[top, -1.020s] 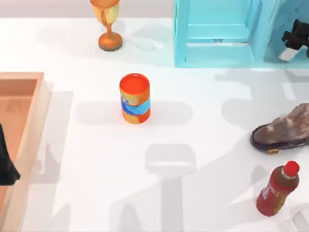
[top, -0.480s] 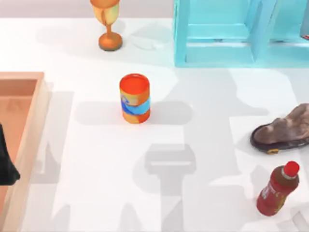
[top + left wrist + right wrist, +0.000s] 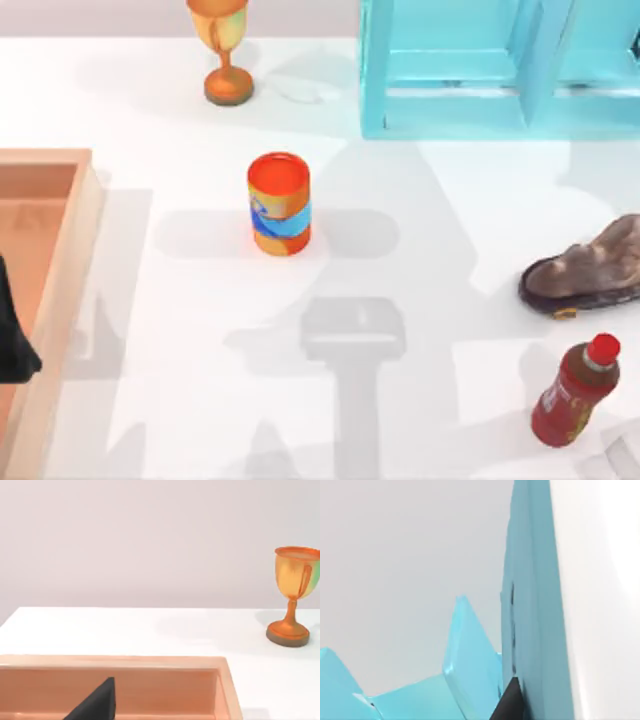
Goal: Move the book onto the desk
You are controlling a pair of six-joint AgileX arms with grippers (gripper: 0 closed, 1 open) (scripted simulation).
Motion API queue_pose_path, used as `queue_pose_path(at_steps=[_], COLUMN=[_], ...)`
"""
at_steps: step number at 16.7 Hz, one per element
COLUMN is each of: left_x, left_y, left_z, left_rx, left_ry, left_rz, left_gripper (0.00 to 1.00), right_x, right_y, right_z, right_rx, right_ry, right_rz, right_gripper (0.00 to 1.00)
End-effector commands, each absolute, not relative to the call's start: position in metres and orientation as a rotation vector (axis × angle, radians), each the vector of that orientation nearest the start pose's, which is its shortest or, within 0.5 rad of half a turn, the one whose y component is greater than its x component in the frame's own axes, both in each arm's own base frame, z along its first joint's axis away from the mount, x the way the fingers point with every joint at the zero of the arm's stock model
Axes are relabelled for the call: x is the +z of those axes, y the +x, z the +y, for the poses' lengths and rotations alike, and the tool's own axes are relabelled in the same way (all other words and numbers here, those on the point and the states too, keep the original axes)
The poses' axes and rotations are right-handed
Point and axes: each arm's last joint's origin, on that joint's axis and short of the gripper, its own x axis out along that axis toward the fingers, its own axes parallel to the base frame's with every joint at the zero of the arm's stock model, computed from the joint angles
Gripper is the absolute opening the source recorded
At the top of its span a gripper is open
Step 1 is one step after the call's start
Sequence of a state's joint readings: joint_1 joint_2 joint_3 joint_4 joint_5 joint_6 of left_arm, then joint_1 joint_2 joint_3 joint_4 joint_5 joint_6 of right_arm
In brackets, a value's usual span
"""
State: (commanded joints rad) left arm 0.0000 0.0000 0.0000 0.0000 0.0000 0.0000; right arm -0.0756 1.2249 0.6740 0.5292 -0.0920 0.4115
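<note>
Book at the shelf, not yet down on the desk
The book [image 3: 532,605] stands edge-on right against the right gripper [image 3: 508,703], beside the cyan shelf unit [image 3: 450,70]; whether that claw clamps it I cannot tell. Next it likely needs carrying away from the shelf and lowering flat onto the white desk [image 3: 150,120]. The left gripper [image 3: 10,345] is parked far from the shelf, over the tray [image 3: 60,160], its claw state unreadable too

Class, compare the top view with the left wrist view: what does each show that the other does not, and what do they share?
Top view alone: an orange can, a red bottle, a brown shoe and a cyan shelf. Left wrist view alone: the plain wall behind the table. Shared: the gold trophy, the wooden tray, the white desk and a dark part of the left arm over the tray.
</note>
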Motion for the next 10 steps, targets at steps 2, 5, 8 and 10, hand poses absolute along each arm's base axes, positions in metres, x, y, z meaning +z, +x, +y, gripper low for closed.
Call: queue_pose_path(at_steps=[2, 5, 8, 10], left_x=[0.160, 0.160, 0.160, 0.160], left_y=[0.106, 0.106, 0.106, 0.106], left_z=[-0.001, -0.001, -0.001, -0.001], left_rx=[0.000, 0.000, 0.000, 0.000], left_ry=[0.000, 0.000, 0.000, 0.000], left_rz=[0.000, 0.000, 0.000, 0.000], left_gripper=[1.00, 1.00, 1.00, 1.00], right_x=[0.269, 0.267, 0.260, 0.246], right_y=[0.273, 0.275, 0.279, 0.287], right_z=[-0.016, -0.016, -0.009, 0.011], right_rx=[0.025, 0.022, 0.023, 0.033], right_ry=[0.396, 0.398, 0.367, 0.291], right_rz=[0.029, 0.034, 0.067, 0.129], right_gripper=[0.00, 0.00, 0.00, 0.00])
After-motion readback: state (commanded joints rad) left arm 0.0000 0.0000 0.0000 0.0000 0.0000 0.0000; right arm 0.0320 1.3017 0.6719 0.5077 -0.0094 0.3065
